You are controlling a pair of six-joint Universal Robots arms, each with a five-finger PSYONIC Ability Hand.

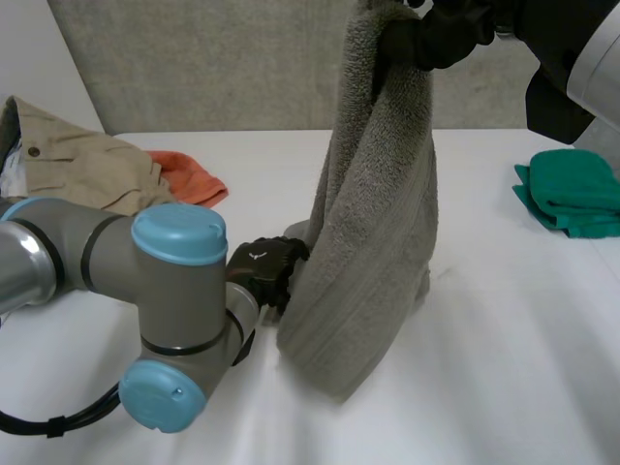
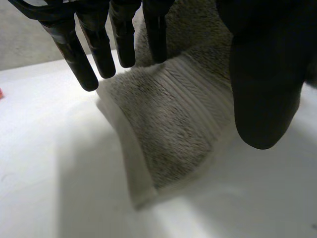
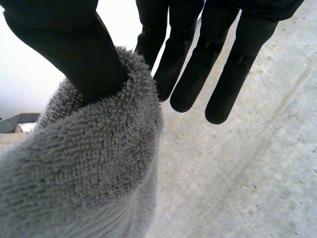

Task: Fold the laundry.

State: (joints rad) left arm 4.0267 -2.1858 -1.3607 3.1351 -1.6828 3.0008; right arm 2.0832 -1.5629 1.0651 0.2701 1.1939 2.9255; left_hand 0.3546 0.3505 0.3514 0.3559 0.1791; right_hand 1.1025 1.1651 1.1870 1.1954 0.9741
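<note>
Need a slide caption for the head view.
Right hand holds the grey towel up by one end; open left hand beside its lower end, which touches the white table.

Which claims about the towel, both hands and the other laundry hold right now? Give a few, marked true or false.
1. The right hand holds the grey terry towel up by its top end. True.
2. The towel hangs fully clear of the white table. False: its lower end rests on the table.
3. The left hand is at the towel's lower edge, fingers straight. True.
4. The folded green cloth lies under the towel. False: it lies apart, on the right arm's side.
5. The orange cloth lies beside the beige garment. True.
</note>
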